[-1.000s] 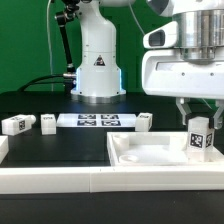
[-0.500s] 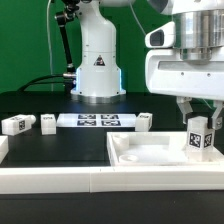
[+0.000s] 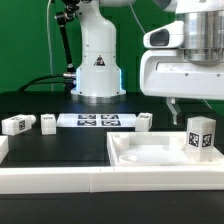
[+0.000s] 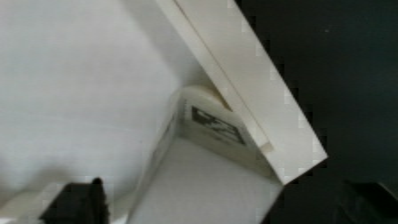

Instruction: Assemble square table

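At the exterior view's left, a first leg [image 3: 14, 124] and a second leg [image 3: 47, 122] lie loose on the black table [image 3: 60, 148]. Next come the marker board [image 3: 97, 120] and a third leg [image 3: 145, 121]. Further right lies the square tabletop [image 3: 140, 158], with a fourth leg [image 3: 201, 137] standing upright in a corner at its right. Above that leg, the gripper [image 3: 196, 102] has just let go, its jaws spread wide and empty. The fourth leg seems placed, though I cannot tell if it is tight. Three legs remain.
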Controlling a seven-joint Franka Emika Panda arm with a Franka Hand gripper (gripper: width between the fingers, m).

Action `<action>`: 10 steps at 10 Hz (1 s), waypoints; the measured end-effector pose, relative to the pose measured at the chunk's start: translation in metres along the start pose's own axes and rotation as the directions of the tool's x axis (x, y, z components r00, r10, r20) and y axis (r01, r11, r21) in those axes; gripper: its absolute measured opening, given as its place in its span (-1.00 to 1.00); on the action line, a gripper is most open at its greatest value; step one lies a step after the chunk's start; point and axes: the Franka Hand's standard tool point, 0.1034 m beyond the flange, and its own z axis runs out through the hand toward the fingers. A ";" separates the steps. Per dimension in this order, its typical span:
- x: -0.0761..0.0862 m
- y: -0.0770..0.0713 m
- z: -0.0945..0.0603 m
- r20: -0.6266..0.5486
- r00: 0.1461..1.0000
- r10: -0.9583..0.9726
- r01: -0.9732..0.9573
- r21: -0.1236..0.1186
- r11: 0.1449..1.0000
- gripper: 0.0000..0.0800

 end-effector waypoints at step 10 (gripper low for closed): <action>-0.006 -0.007 0.002 -0.003 0.745 -0.667 0.666 -0.045 0.744 0.62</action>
